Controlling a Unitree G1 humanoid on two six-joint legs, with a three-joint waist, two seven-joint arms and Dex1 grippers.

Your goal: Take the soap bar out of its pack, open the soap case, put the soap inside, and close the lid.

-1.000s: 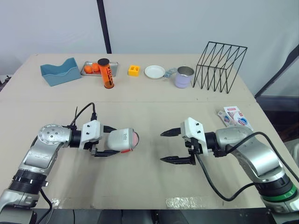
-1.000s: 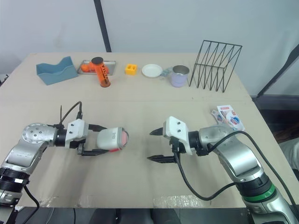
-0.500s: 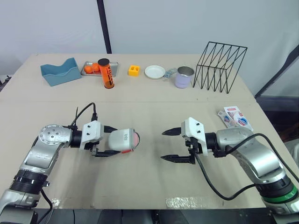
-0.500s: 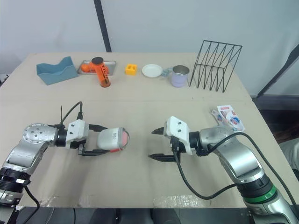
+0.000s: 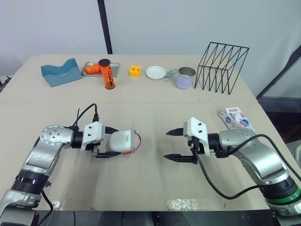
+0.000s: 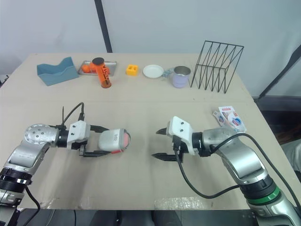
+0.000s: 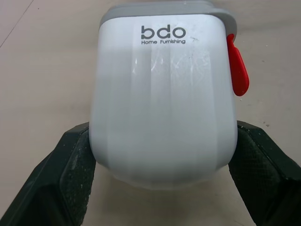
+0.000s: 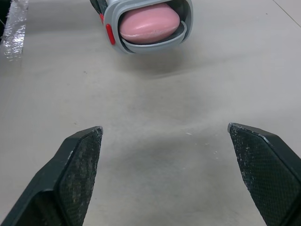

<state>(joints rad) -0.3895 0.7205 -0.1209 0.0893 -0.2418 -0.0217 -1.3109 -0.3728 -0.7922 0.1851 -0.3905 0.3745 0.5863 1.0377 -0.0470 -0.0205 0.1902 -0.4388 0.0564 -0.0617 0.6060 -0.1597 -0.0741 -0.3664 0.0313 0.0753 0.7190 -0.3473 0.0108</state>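
Observation:
My left gripper (image 5: 114, 142) is shut on the white soap case (image 5: 123, 142), holding it on its side just above the table. Its black fingers (image 7: 70, 179) press both flanks of the case (image 7: 162, 103), which has a red latch (image 7: 237, 70). The case's grey-rimmed open end (image 8: 186, 33) faces right, and the pink soap bar (image 8: 149, 22) lies inside it. My right gripper (image 5: 166, 145) stands open a short way to the right of the case, apart from it, with nothing between its fingers (image 8: 80, 160). The soap pack (image 5: 236, 117) lies at the table's right edge.
Along the back of the table stand a blue holder (image 5: 60, 73), a tray with oranges (image 5: 91, 68), an orange tube (image 5: 107, 74), a yellow block (image 5: 135, 71), a white plate (image 5: 155, 72), a purple mug (image 5: 186, 77) and a black wire rack (image 5: 222, 67).
My right gripper has drawn back slightly to the right, away from the case, still open. The left gripper and the case have stayed put.

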